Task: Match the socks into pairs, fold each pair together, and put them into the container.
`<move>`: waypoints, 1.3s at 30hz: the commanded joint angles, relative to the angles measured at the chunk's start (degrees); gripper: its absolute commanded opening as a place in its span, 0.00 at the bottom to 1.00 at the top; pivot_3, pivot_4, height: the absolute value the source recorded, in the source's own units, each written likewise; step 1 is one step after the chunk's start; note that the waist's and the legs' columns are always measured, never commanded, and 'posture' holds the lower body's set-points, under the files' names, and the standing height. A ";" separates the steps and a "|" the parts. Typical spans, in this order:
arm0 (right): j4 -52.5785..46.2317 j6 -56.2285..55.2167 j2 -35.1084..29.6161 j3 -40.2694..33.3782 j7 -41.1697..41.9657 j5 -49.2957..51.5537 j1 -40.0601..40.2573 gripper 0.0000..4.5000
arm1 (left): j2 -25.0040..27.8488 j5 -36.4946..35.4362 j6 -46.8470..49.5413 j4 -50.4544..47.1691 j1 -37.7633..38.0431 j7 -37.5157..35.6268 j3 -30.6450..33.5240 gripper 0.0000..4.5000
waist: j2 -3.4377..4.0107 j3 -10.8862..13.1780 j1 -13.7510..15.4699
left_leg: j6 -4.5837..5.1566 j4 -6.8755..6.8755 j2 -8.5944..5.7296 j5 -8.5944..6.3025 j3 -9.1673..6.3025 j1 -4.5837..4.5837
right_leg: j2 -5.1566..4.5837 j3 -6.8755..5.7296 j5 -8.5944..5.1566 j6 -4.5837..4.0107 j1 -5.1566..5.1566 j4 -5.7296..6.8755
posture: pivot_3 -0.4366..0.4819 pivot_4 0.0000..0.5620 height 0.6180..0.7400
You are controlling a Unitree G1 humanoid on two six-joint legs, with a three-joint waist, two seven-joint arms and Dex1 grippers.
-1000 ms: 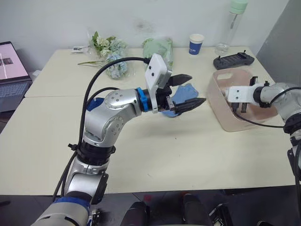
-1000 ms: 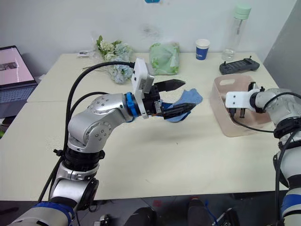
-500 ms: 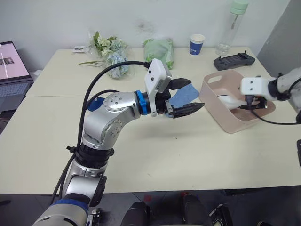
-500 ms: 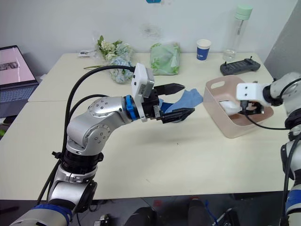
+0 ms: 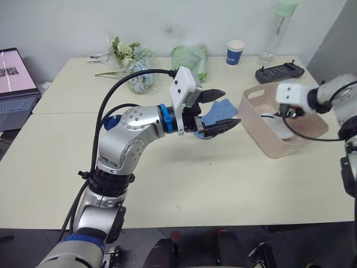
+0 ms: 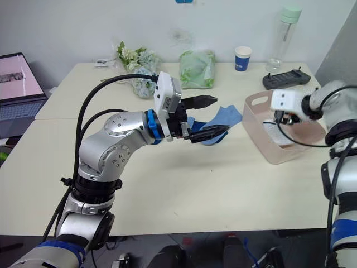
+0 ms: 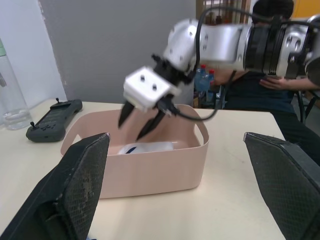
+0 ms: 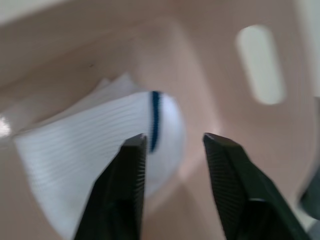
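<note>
So in the head camera views the left gripper (image 5: 218,110) is parked over the middle of the table (image 5: 212,184), fingers spread wide with nothing between them, and a light blue sock (image 5: 220,109) lies on the table right behind and under those fingers, partly hidden by them. Past the fingertips, toward the robot's right, sits the pink container (image 5: 262,137), and the right gripper (image 6: 283,118) hangs down inside it, above the white sock (image 6: 277,132) lying on the bottom. Further back from both grippers there's a green plastic bag (image 5: 189,57), a blue paper cup (image 5: 235,52), a clear bottle (image 5: 277,28), a black controller (image 5: 280,71), some flowers (image 5: 131,58), and a laptop (image 5: 13,75) off past the left arm. In the left wrist view, the two left fingers (image 7: 80,187) stand far apart, framing the container straight ahead, with the right gripper dipping into it, its fingers parted over the white sock (image 7: 145,148); a seated person (image 7: 272,70) is in the background. In the right wrist view, the right fingers (image 8: 125,192) are a moderate gap apart, empty, pointing down at the white sock with a dark blue stripe just beyond the tips, with a handle slot (image 8: 260,62) in the container wall off to one side.
</note>
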 commanded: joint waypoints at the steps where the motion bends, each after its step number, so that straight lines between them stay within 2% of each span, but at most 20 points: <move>1: 1.77 -0.83 1.22 0.81 -4.73 -1.84 1.38 0.15 | 0.19 0.10 -0.66 -1.62 -0.47 0.11 0.76 1.00 | 0.00 0.00 -0.09 | 0.00 0.00 -0.01 0.00 0.00 0.00 | 0.01 0.00 0.00 0.00 0.00 0.00 | 0.48 0.27 1.00; 3: 2.44 -0.25 1.98 0.43 -4.69 -1.55 1.96 0.00 | 0.15 0.09 -0.54 -1.74 -0.38 0.39 0.87 1.00 | 0.00 0.00 -0.15 | -0.01 0.00 -0.01 0.01 0.00 0.01 | 0.03 -0.01 0.00 0.00 -0.01 0.04 | 0.48 0.27 1.00; 12: 2.56 0.31 -0.48 -1.76 -4.72 -0.51 -1.91 0.00 | 1.88 0.35 -0.70 -2.08 0.81 0.61 1.89 1.00 | 0.02 -0.01 -0.48 | -0.05 0.01 -0.01 0.04 -0.02 0.03 | 0.03 0.00 0.01 -0.01 -0.01 0.09 | 0.48 0.27 1.00; 15: 0.51 2.37 -2.13 -4.49 -1.04 2.11 -7.25 0.00 | 4.69 0.68 -0.32 -2.03 2.23 0.00 3.28 1.00 | 0.05 0.01 -0.58 | -0.05 0.00 -0.01 0.03 0.01 0.03 | 0.03 0.04 0.01 -0.01 -0.04 0.10 | 0.48 0.27 1.00; 18: -0.76 2.32 -3.00 -5.21 -1.00 2.42 -9.76 0.00 | 6.62 0.67 -0.20 -2.15 3.69 0.29 4.54 1.00 | 0.07 0.01 -0.89 | -0.06 -0.05 -0.01 0.03 0.00 0.02 | 0.06 0.04 0.01 -0.01 -0.10 0.10 | 0.48 0.27 1.00; 22: -2.40 2.43 -3.91 -6.19 -1.81 2.73 -11.61 0.20 | 9.56 0.37 0.66 -2.97 6.00 0.37 6.69 1.00 | 0.06 0.01 -1.06 | -0.06 -0.04 -0.02 0.03 0.00 0.03 | 0.09 0.04 0.01 -0.01 -0.07 0.11 | 0.48 0.27 1.00; 26: -2.46 2.07 -4.37 -6.03 -4.16 2.02 -10.22 0.51 | 11.73 0.10 1.47 -3.77 7.59 0.36 8.10 1.00 | 0.06 0.01 -1.20 | -0.06 -0.03 0.00 0.03 0.02 0.02 | 0.07 0.06 0.01 -0.01 -0.08 0.12 | 0.48 0.27 1.00; 32: -2.69 2.27 -3.44 -6.22 -3.30 2.92 -6.57 0.98 | 12.09 0.04 1.87 -3.75 7.16 0.46 8.11 1.00 | 0.06 0.01 -1.06 | -0.05 -0.01 0.00 0.03 0.02 0.01 | 0.04 0.05 0.01 -0.01 -0.06 0.11 | 0.48 0.27 1.00; 39: -4.22 3.17 -2.27 -7.47 -3.77 4.20 -6.43 0.99 | 12.45 -0.33 2.82 -4.86 7.54 0.27 8.31 1.00 | 0.07 0.01 -1.39 | -0.05 -0.03 0.01 0.03 0.05 0.01 | 0.06 0.08 0.01 -0.01 -0.11 0.14 | 0.48 0.27 1.00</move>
